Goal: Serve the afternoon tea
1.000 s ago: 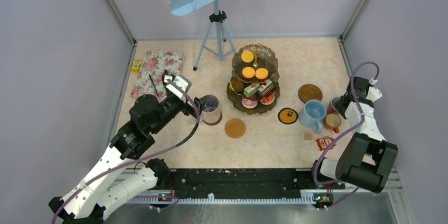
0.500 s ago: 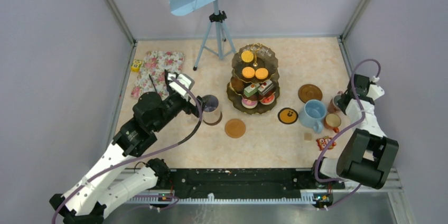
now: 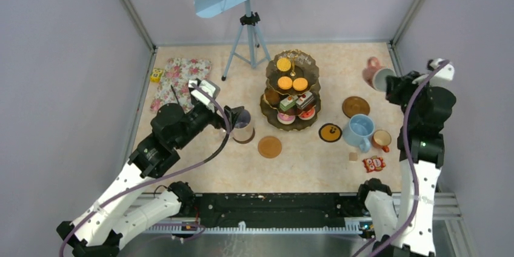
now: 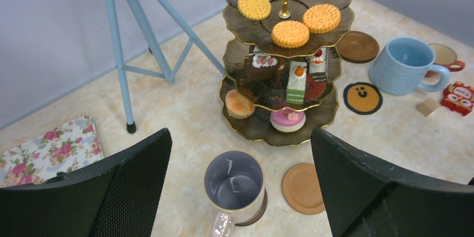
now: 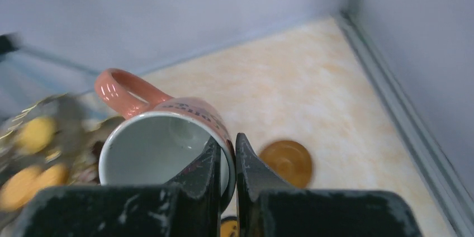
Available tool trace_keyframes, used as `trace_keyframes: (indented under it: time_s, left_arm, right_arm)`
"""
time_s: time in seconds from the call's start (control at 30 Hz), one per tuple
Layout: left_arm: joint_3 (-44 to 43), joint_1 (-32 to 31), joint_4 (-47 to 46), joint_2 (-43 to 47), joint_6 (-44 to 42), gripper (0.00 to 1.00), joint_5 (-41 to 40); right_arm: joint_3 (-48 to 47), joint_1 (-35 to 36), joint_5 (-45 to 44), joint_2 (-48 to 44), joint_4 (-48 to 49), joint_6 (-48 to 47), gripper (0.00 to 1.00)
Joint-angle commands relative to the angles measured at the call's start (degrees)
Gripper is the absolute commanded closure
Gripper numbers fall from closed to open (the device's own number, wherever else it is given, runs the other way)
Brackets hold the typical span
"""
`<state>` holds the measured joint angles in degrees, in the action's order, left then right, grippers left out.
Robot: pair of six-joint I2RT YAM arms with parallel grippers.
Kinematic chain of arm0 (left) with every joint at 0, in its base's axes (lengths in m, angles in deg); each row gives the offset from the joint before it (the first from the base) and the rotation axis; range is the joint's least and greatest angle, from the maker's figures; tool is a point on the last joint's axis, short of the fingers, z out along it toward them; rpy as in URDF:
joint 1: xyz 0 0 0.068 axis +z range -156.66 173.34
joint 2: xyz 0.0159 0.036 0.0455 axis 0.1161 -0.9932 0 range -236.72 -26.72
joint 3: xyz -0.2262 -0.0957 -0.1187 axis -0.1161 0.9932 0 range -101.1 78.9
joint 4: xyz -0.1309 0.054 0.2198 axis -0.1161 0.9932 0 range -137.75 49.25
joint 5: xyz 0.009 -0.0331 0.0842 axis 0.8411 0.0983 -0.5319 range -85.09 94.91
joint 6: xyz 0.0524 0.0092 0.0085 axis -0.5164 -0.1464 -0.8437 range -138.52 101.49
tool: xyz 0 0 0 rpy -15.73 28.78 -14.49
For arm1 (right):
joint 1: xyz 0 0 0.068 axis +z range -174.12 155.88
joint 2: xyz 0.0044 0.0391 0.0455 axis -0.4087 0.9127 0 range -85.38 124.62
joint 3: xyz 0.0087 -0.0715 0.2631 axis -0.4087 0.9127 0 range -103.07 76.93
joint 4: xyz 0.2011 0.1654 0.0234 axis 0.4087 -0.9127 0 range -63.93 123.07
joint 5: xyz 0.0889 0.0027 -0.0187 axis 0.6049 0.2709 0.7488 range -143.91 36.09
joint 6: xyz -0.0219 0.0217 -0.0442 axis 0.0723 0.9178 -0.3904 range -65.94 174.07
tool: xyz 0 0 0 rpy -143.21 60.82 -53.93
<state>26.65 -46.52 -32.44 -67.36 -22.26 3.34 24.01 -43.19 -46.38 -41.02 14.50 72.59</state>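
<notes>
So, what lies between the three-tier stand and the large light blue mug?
Between the stand and the blue mug lies one round coaster with a smiling face, flat on the table. The top and left wrist views both show it.

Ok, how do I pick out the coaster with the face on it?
Start at the three-tier stand in the middle and look toward the large light blue mug on its right. Between them a round coaster lies flat. Unlike the plain brown coasters nearby, it has a black rim and an orange centre with a smiley face.
</notes>
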Motion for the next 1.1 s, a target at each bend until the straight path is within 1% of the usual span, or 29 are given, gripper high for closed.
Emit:
trace_keyframes:
  time_s: [0.0, 0.07, 0.1, 0.17, 0.23, 0.3, 0.37, 0.4, 0.47, 0.53, 0.6, 0.73, 0.83, 0.9, 0.97, 1.07]
  left_arm:
    - [-2.4, -0.1, -5.1, -0.5, 4.3, 0.01, 3.2]
    - [-2.3, -0.2, -5.9, -0.7, 6.4, 0.01, 4.0]
    - [-2.2, -0.2, -6.4, -0.6, 7.1, 0.01, 4.5]
    - [-2.4, -0.1, -6.6, -0.4, 7.8, 0.01, 6.5]
    - [-3.5, -0.1, -5.8, -0.5, 7.2, 0.01, 10.4]
    - [-5.7, -0.1, -2.5, -1.4, 5.3, 0.01, 16.4]
    - [-9.0, -0.1, 2.9, -2.8, 2.6, 0.01, 21.1]
    - [-10.7, -0.1, 5.7, -3.5, 1.3, 0.01, 24.3]
    - [-13.7, -0.1, 11.1, -4.8, -0.3, 0.01, 28.2]
    - [-15.6, -0.1, 16.5, -5.8, -1.5, 0.01, 31.6]
    - [-16.4, -0.1, 19.6, -6.0, -2.4, 0.01, 34.3]
    - [-15.2, -0.1, 21.0, -7.6, -1.5, 0.01, 39.6]
    - [-13.5, -0.3, 23.5, -11.4, -3.6, 0.01, 43.2]
    - [-11.3, -0.5, 22.1, -11.4, -4.5, 0.01, 42.5]
    - [-9.3, -0.6, 19.3, -11.3, -5.2, 0.01, 43.5]
    - [-10.4, -0.6, 19.1, -14.9, -5.6, 0.01, 46.7]
  right_arm:
    - [-5.4, 10.6, 27.4, -5.1, 8.6, -11.1, 1.00]
    - [-8.0, 15.6, 33.7, -4.9, 7.6, -13.5, 1.00]
    - [-9.4, 17.9, 35.3, -4.5, 6.2, -14.7, 1.00]
    - [-12.2, 24.8, 36.1, -2.7, 1.2, -17.5, 1.00]
    - [-16.0, 32.0, 33.3, 0.6, -4.4, -18.2, 1.00]
    - [-19.9, 38.3, 31.5, 5.5, -9.9, -19.9, 1.00]
    - [-23.8, 46.2, 29.6, 11.0, -15.7, -20.6, 1.00]
    - [-25.8, 49.6, 26.8, 13.6, -18.7, -20.7, 1.00]
    - [-29.2, 54.7, 21.8, 19.2, -24.5, -20.4, 1.00]
    - [-30.2, 57.8, 18.6, 23.3, -27.4, -19.5, 1.00]
    - [-29.4, 59.2, 18.6, 24.8, -27.7, -19.0, 1.00]
    - [-29.4, 61.3, 18.8, 28.0, -30.2, -16.1, 1.00]
    - [-28.1, 62.3, 18.8, 28.4, -31.0, -15.2, 1.00]
    - [-27.1, 63.0, 19.2, 28.1, -31.4, -15.7, 1.00]
    - [-26.5, 65.0, 18.6, 27.5, -31.7, -16.5, 1.00]
    - [-25.9, 66.9, 16.7, 27.2, -31.8, -16.1, 1.00]
